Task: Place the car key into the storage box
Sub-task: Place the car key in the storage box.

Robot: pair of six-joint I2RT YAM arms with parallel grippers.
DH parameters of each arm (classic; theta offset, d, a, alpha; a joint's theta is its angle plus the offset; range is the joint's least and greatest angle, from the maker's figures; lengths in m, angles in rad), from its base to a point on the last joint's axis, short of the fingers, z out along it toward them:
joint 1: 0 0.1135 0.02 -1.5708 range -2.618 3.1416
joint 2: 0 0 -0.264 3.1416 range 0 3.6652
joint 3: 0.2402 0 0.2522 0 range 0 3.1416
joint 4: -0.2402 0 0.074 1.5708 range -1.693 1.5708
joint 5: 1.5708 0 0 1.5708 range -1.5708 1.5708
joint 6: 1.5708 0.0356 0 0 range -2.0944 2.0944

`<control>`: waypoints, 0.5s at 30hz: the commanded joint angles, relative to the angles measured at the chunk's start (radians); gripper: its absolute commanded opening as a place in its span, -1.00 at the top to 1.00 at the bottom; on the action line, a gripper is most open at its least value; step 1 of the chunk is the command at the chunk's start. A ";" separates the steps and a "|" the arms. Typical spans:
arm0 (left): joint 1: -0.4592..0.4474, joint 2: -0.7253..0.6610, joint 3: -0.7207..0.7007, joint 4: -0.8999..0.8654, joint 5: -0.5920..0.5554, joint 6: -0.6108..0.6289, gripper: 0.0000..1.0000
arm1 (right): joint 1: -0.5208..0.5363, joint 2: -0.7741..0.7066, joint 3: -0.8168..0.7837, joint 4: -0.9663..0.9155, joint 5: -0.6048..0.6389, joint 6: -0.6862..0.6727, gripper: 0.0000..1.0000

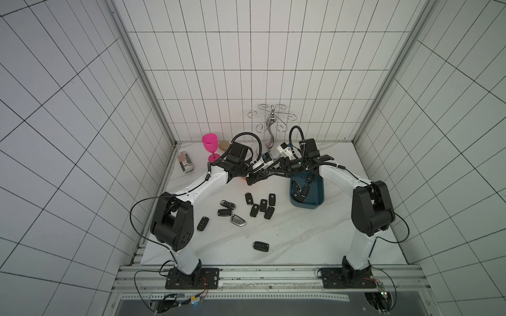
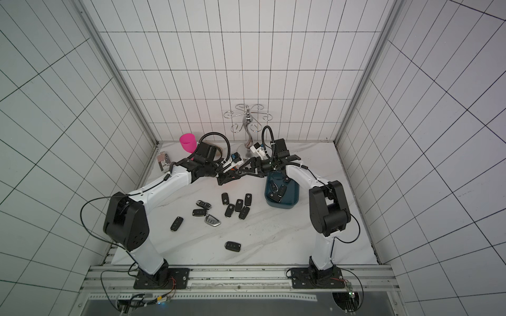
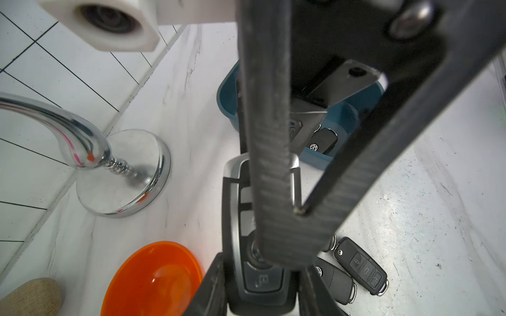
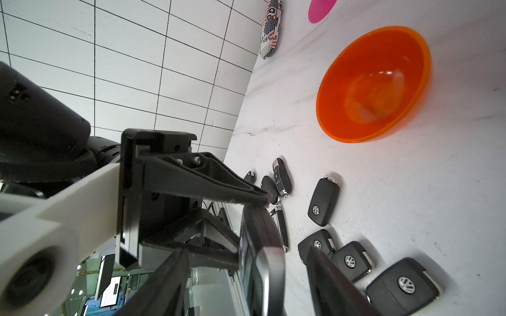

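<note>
In both top views the two arms are meeting tip to tip at the centre of the frame. The left fingers and the right fingers are overlapping there, so the car key between them is hiding from sight. The storage box is sitting just right of that meeting point, under the right wrist, which makes the right arm the nearer one to it.

In the left wrist view the left fingers are clamping the button end of the car key at bottom centre. Its long axis is running straight up the frame, with the silver end pointing toward the storage box at upper centre. One of the right fingers is lying along the key's button face.

In the right wrist view the car key is showing edge-on at lower centre, with its long axis running up and down the frame. The right fingers are standing apart on either side of it. A strip of table is showing between the key and the finger to its right, so they are straddling it rather than gripping. The left fingers are reaching in from the left of the frame.

The coming move seems to be turning on the right fingers squaring up across the key's flat faces before the left ones are letting go.
</note>
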 commanded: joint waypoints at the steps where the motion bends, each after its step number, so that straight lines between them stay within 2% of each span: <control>1: -0.015 0.021 0.033 0.020 0.008 -0.005 0.41 | 0.009 0.022 -0.023 0.022 -0.033 0.013 -0.29; 5: -0.020 0.029 0.044 0.016 0.009 -0.003 0.40 | 0.010 0.026 -0.025 0.039 -0.045 0.023 0.07; 6: -0.021 0.031 0.045 0.015 0.008 -0.004 0.40 | 0.011 0.028 -0.026 0.043 -0.047 0.027 0.25; 7: -0.022 0.033 0.047 0.015 0.008 -0.005 0.40 | 0.012 0.029 -0.026 0.045 -0.049 0.031 0.32; 9: -0.023 0.037 0.049 0.017 0.006 -0.006 0.39 | 0.012 0.029 -0.028 0.047 -0.053 0.031 0.34; 13: -0.027 0.048 0.056 0.025 0.002 -0.007 0.38 | 0.012 0.025 -0.032 0.048 -0.050 0.029 0.55; 15: -0.028 0.055 0.064 0.023 0.001 -0.008 0.35 | 0.012 0.023 -0.035 0.048 -0.048 0.028 0.58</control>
